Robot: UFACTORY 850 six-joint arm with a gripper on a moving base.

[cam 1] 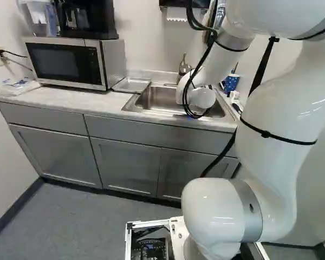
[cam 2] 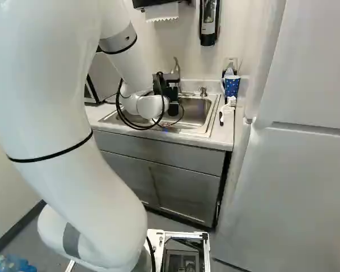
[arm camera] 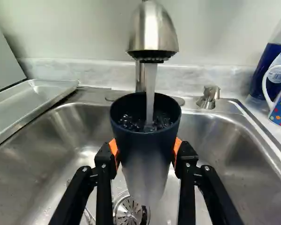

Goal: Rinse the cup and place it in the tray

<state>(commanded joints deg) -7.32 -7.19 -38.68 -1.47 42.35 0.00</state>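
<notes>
One stream (arm camera: 150, 91) enters one gripped cup (arm camera: 145, 150), possibly navy.

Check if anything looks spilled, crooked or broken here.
Nothing stands out: the gripper holds the cup upright, the faucet's stream lands inside it, and the tray rests beside the sink. The dark bit by the drain is unclear.

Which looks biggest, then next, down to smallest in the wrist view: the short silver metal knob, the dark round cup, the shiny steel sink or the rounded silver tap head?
1. Shiny steel sink
2. Dark round cup
3. Rounded silver tap head
4. Short silver metal knob
</notes>
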